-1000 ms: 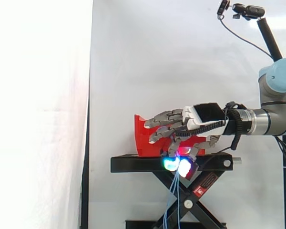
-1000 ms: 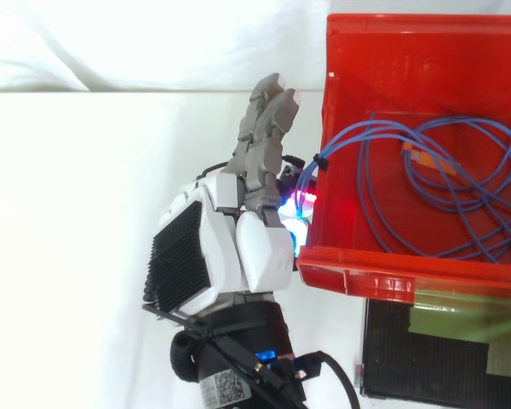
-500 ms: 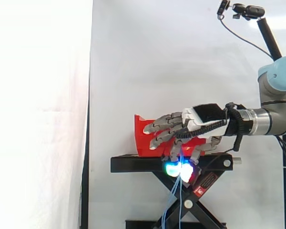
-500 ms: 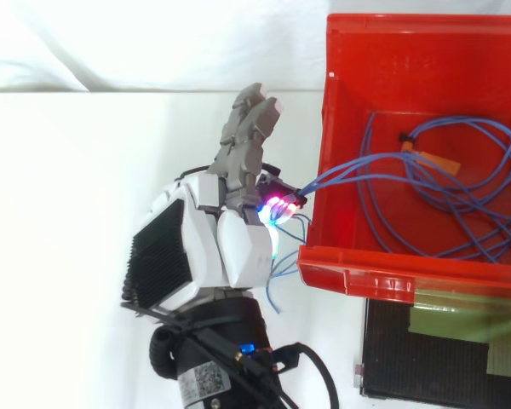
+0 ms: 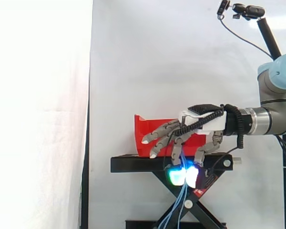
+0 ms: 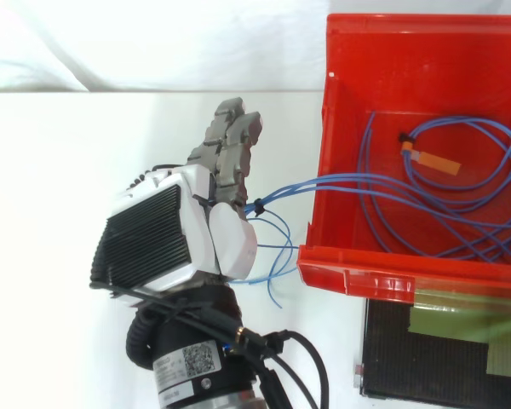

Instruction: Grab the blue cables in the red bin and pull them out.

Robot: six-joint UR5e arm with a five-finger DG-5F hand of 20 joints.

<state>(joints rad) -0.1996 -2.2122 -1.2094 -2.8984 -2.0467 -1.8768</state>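
A red bin (image 6: pixel 370 266) (image 5: pixel 142 138) holds a coil of thin blue cables (image 6: pixel 460 213) with an orange tag. Several strands run taut over the bin's left wall to my hand (image 6: pixel 175 226), which is beside the bin, to its left in the top view. In the side view my hand (image 5: pixel 200 123) is in front of the bin. Its thumb and a curled finger pinch the strands between glowing cyan and white pads (image 5: pixel 177 176) below the stand's top. Loose cable ends (image 5: pixel 178 210) hang down from the pinch. The other fingers point out straight.
The bin sits on a black scissor stand (image 5: pixel 133 163) before a white curtain. A black plate with yellowish tape (image 6: pixel 443 349) lies below the bin in the top view. A camera on a black pole (image 5: pixel 248 10) stands at the upper right.
My hand has moved away from the bin's left wall, drawing the blue strands out over the wall. The coil inside has tightened and shifted.
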